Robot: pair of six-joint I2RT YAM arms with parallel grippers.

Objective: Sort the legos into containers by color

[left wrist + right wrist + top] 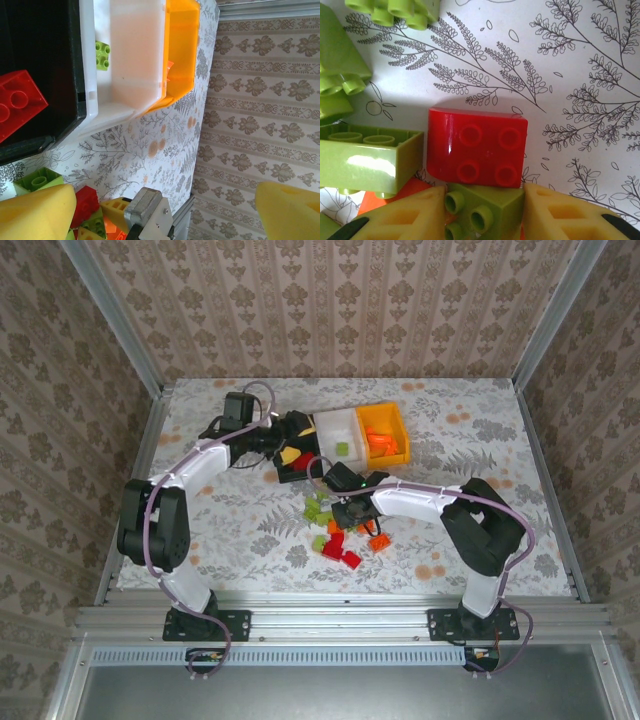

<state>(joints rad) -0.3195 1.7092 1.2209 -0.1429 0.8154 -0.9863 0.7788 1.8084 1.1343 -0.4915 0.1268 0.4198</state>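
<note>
Clamping a lime brick (482, 212) on the worktop (570, 75) with right tool (484, 216), crowded by red brick (477, 147) at 12 o'clock, lime bricks (360, 160) at 9. Holding left tool (163, 211) spread wide by bins (135, 65).

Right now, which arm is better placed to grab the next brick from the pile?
Right. The right gripper is down in the pile, clamped on a lime green brick beside a red brick. The left gripper hangs open at the black bin.

No legible text or labels anywhere
</note>
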